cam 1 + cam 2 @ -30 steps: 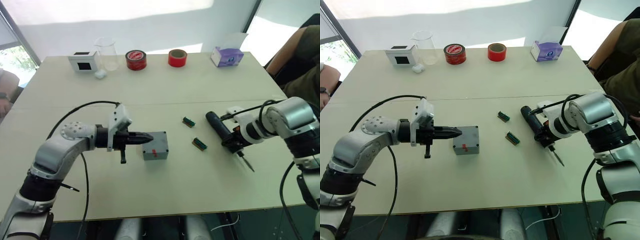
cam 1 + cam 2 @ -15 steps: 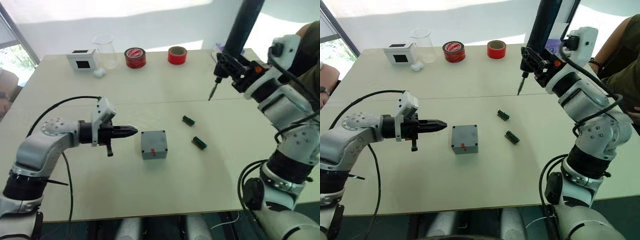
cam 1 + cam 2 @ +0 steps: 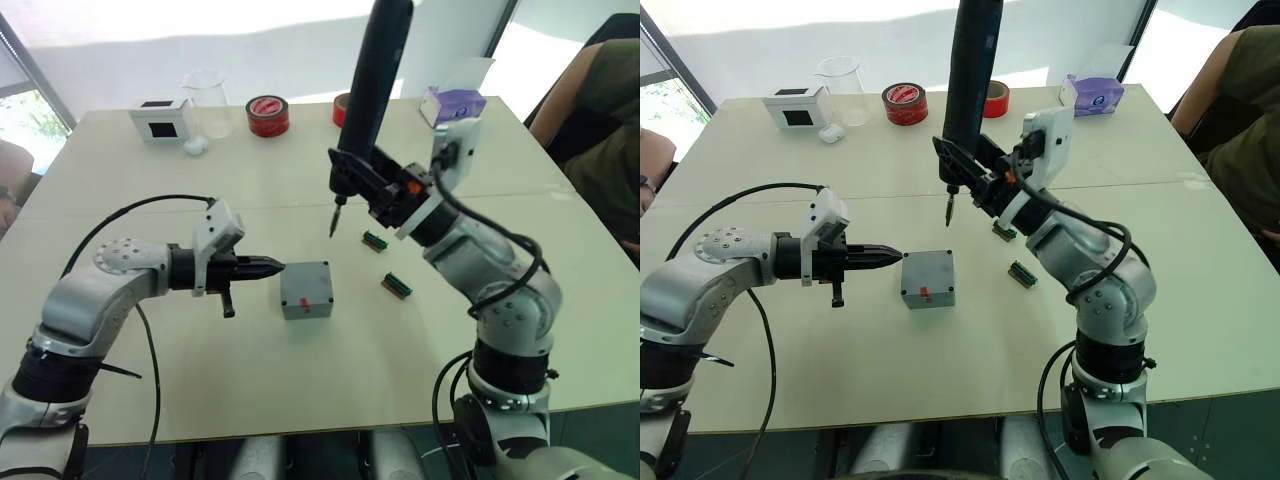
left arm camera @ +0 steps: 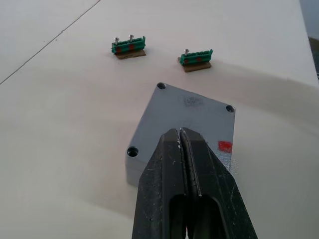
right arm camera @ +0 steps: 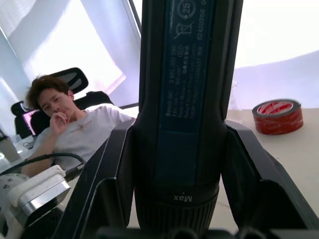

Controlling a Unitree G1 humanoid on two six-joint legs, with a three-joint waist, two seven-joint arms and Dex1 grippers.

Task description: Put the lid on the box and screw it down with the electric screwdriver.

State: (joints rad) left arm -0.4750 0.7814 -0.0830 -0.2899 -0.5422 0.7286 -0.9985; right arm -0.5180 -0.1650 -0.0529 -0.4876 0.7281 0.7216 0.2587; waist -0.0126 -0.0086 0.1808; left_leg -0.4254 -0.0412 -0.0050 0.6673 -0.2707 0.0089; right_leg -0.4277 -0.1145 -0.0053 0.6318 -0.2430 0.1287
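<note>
electric screwdriver [image 3: 368, 90], thick black cylinder, upright in right tool [image 3: 372, 185].

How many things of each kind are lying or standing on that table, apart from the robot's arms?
Grey box: 1
Green connector blocks: 2
Red tape rolls: 2
Clear beaker: 1
White box with black window: 1
Small white object: 1
Purple tissue box: 1
Total: 9

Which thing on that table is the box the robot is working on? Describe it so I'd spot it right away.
Look at the middle of the pale table, just ahead of the left gripper, whose fingers are shut. The box is a small grey square block with its lid on. Like the two small green parts nearby, it carries a red mark.
</note>
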